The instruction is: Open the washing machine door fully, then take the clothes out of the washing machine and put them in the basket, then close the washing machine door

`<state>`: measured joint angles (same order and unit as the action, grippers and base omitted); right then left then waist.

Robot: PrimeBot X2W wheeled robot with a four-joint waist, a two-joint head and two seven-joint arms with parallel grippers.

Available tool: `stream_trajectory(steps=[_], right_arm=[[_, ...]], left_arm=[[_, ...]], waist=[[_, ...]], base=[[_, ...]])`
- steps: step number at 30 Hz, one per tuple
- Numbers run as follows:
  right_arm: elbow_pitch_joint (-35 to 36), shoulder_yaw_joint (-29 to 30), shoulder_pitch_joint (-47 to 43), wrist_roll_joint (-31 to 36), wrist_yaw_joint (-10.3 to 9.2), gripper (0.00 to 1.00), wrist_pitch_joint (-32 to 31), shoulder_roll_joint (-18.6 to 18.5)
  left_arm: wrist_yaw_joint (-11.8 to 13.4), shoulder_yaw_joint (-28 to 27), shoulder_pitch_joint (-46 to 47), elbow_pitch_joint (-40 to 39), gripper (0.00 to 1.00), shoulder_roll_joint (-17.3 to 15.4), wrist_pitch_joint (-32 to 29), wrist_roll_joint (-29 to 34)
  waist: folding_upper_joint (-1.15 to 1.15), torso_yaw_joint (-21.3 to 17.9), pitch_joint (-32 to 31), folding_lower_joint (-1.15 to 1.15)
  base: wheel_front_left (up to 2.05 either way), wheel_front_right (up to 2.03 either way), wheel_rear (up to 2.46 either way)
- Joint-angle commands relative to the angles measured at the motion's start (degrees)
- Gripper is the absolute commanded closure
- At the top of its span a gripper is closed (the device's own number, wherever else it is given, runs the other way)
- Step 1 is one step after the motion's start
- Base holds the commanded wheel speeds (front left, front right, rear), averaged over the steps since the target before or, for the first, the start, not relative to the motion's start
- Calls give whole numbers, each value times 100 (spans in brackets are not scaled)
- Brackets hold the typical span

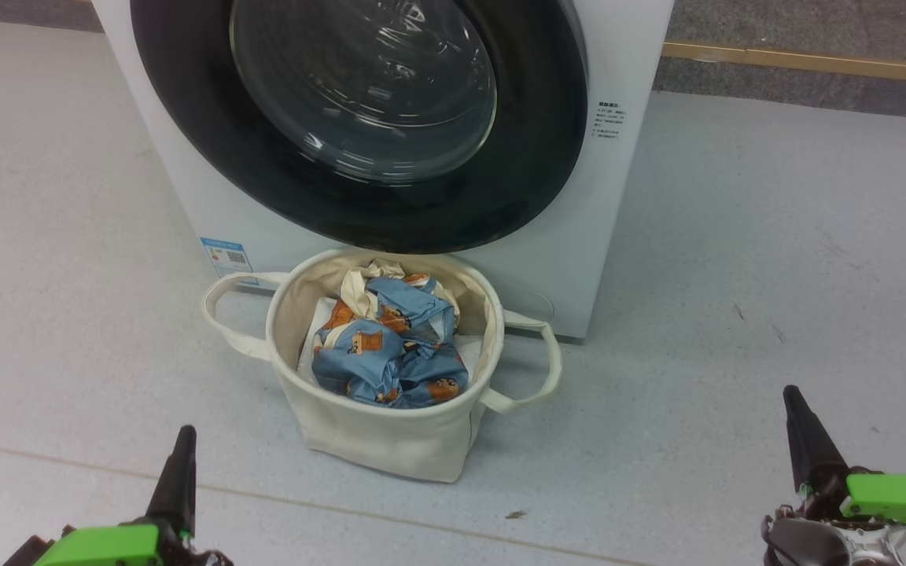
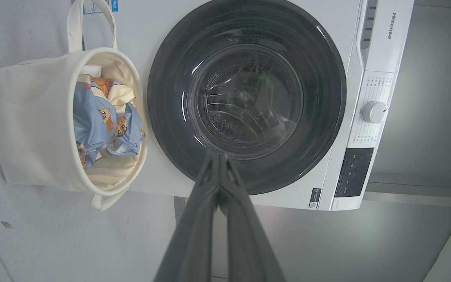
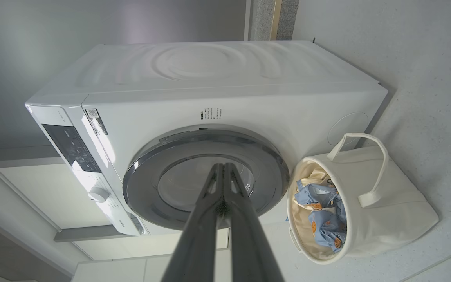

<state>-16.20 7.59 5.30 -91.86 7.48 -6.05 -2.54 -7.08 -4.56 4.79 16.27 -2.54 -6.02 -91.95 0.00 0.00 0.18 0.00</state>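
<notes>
Now, washing machine door (image 1: 359, 118): shut flush.
basket (image 1: 390, 444): at its six o'clock, placed to catch clothes (image 1: 390, 354).
left gripper (image 1: 184, 440), right gripper (image 1: 793, 399): pressed together, empty.

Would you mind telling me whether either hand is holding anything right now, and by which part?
Nothing is held: the left hand and the right hand are both shut and empty.

One washer (image 1: 626, 196), one door (image 1: 359, 118), one knob (image 2: 374, 112), one basket (image 1: 390, 448) with two handles (image 1: 225, 314), one heap of clothes (image 1: 390, 354), pieces uncountable. Two tools: left tool (image 1: 184, 440), right tool (image 1: 793, 397).
</notes>
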Motion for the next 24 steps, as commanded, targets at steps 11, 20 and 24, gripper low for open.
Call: stream_trajectory(steps=[11,20,24], right_arm=[[218,-108,88,-32,1,100,-42,-33],[218,-108,88,-32,1,100,-42,-33],[218,-108,88,-32,1,100,-42,-33]], left_arm=[[-41,-195,140,-222,100,-33,-47,-22],[-41,-195,140,-222,100,-33,-47,-22],[-41,-195,140,-222,100,-33,-47,-22]], waist=[[0,0,0,0],[0,0,0,0],[0,0,0,0]], base=[[0,0,0],[0,0,0],[0,0,0]])
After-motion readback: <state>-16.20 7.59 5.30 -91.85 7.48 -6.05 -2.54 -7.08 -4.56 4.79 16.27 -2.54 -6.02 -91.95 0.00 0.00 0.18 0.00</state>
